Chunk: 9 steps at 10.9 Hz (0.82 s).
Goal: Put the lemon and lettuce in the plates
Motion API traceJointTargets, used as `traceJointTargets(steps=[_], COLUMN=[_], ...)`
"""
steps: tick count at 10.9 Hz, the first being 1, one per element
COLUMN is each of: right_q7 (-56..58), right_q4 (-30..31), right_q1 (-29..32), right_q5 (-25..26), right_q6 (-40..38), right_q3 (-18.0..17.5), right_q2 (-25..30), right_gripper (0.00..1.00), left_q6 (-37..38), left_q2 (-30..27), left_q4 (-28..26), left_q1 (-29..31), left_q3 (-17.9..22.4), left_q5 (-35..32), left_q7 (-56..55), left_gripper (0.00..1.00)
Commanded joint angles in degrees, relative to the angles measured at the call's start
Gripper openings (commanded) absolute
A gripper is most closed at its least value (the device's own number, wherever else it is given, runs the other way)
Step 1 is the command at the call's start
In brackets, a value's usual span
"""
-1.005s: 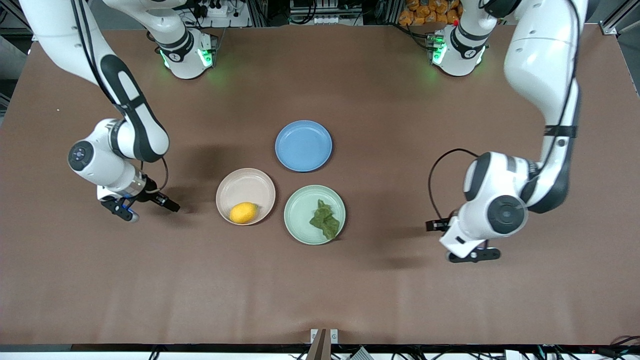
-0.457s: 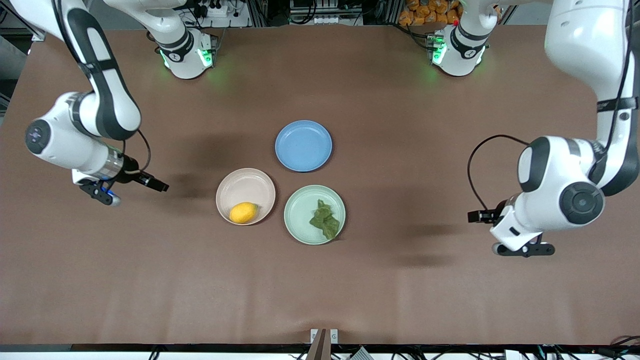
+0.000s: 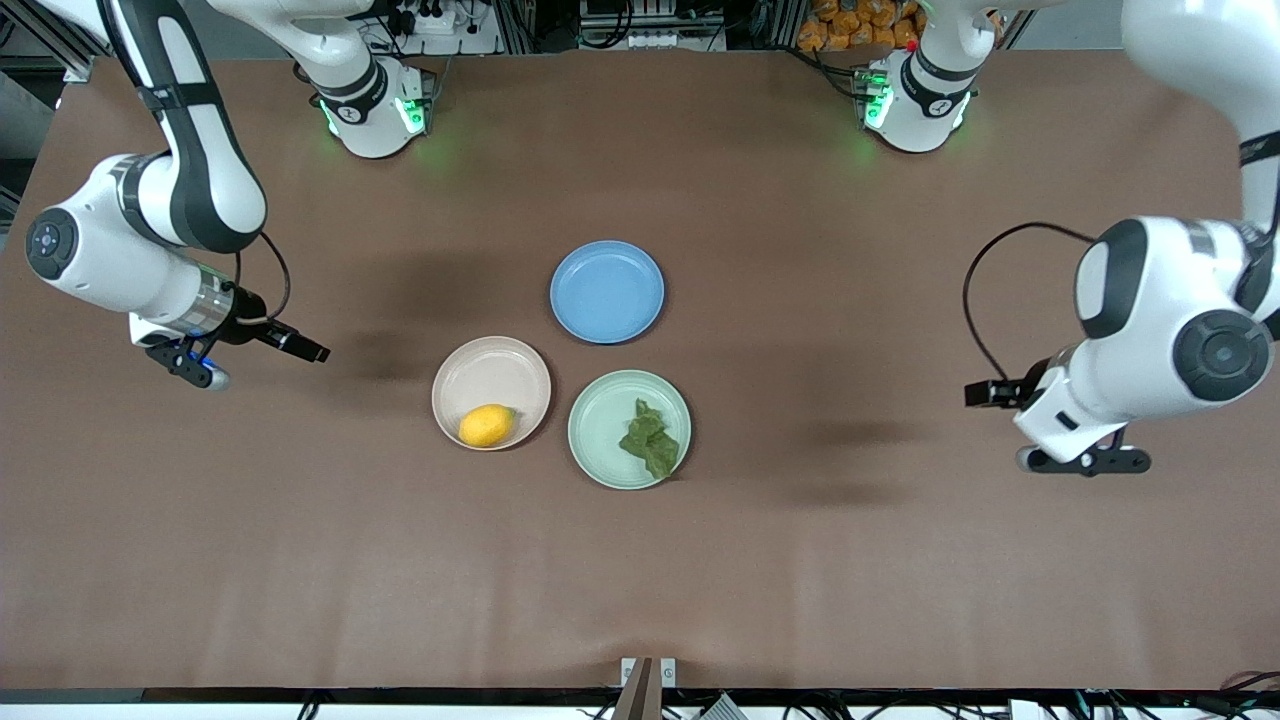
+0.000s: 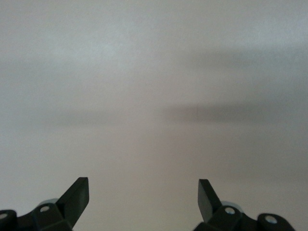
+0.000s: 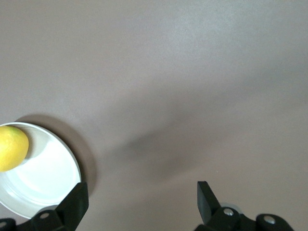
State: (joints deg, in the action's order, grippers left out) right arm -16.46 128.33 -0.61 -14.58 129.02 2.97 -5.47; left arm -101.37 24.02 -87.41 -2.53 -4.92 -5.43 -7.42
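Observation:
The yellow lemon [image 3: 487, 425] lies in the pale beige-pink plate [image 3: 492, 374], against the rim nearest the front camera. The dark green lettuce [image 3: 650, 439] lies in the mint green plate [image 3: 603, 420] beside it. My right gripper [image 3: 195, 368] hangs open and empty over bare table toward the right arm's end. In the right wrist view, the right gripper [image 5: 143, 188] is open, with the lemon [image 5: 10, 147] and its plate [image 5: 45, 175] at the edge. My left gripper [image 3: 1085, 463] is open and empty over bare table toward the left arm's end. The left wrist view shows the left gripper [image 4: 143, 186] over table only.
An empty blue plate [image 3: 607, 291] sits farther from the front camera than the two other plates. Brown table surface stretches on all sides of the three plates. The arm bases stand along the table's edge farthest from the front camera.
Both arms have drawn away from the plates toward their own ends of the table, with grippers still open. The lemon, the lettuce and the plates have not moved.

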Motion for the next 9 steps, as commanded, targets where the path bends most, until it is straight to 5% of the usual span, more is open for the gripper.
traceJointTargets(steps=[1,9], right_q7=[0.5,7.3], right_q4=[3.0,-0.2], right_q1=[0.9,1.4], right_q5=[1.5,9.5], right_q6=[-1.2,-4.5], right_q3=[-0.5,-0.3], right_q2=[4.5,13.1], right_gripper=[1.00,1.00], left_q6=[3.8,10.4], left_q2=[-6.3,-14.2], left_q4=[-2.4,-0.7], left_q1=[0.2,0.2], left_q3=[0.5,1.8], left_q5=[-0.2,6.1], left_q7=[2.6,1.9], left_gripper=[1.00,1.00])
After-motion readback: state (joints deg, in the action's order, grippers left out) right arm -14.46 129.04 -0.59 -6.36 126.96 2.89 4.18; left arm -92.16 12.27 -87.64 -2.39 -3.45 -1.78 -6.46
